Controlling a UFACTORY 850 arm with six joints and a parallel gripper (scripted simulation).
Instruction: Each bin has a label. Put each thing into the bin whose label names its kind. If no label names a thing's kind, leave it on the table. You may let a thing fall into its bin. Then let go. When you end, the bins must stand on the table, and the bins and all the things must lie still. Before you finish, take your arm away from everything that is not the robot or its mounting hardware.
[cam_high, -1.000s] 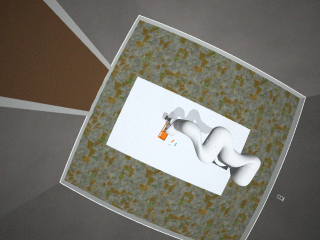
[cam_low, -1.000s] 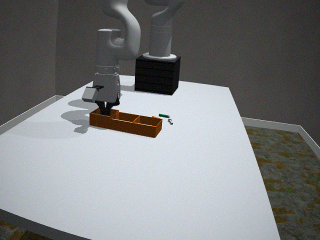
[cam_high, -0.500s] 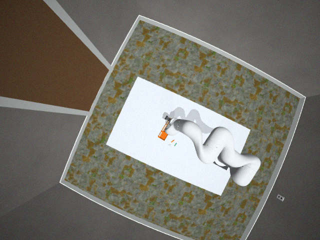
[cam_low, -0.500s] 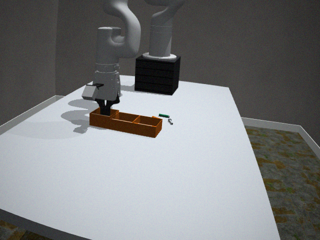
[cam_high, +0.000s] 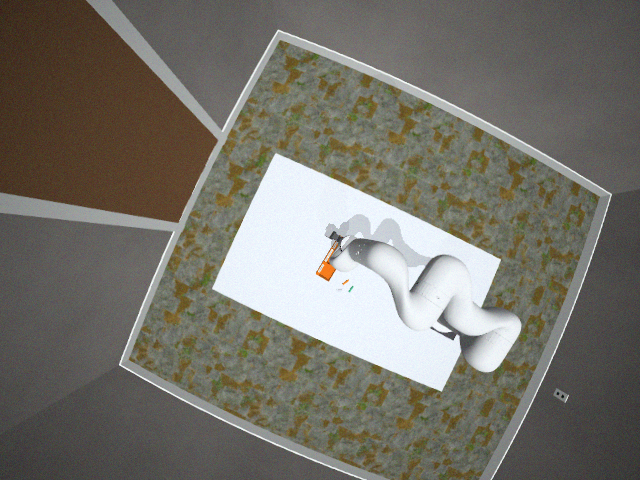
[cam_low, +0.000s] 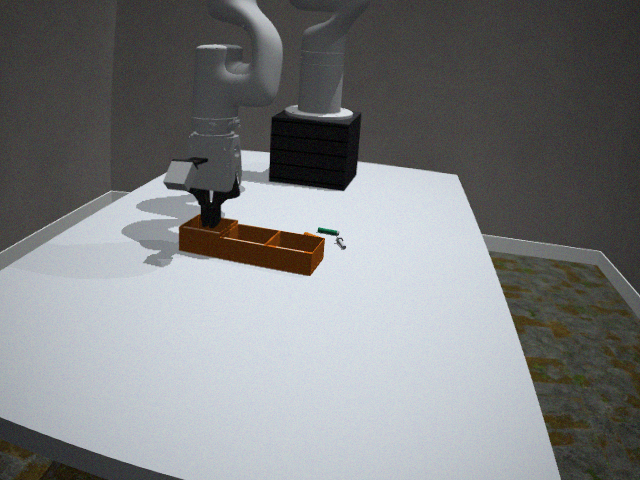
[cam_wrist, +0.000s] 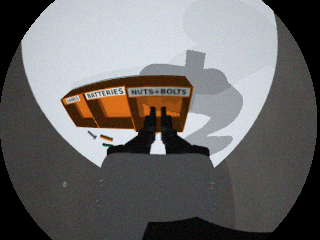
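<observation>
An orange bin (cam_low: 251, 248) with three compartments stands on the white table. It also shows in the top view (cam_high: 326, 263) and the wrist view (cam_wrist: 127, 103), where I read the labels BATTERIES and NUTS+BOLTS; the third label is too small to read. My gripper (cam_low: 210, 219) hangs upright with its fingertips dipping into the end compartment labelled NUTS+BOLTS (cam_wrist: 159, 115). The fingers stand nearly together, and I see nothing between them. A green battery (cam_low: 327, 230) and a silver bolt (cam_low: 339, 242) lie on the table just past the bin's other end. A small orange piece (cam_high: 345, 282) lies near them.
The arm's black base block (cam_low: 314, 149) stands behind the bin at the table's far side. The arm reaches over the table from it. A low grey rim runs around the patterned floor below.
</observation>
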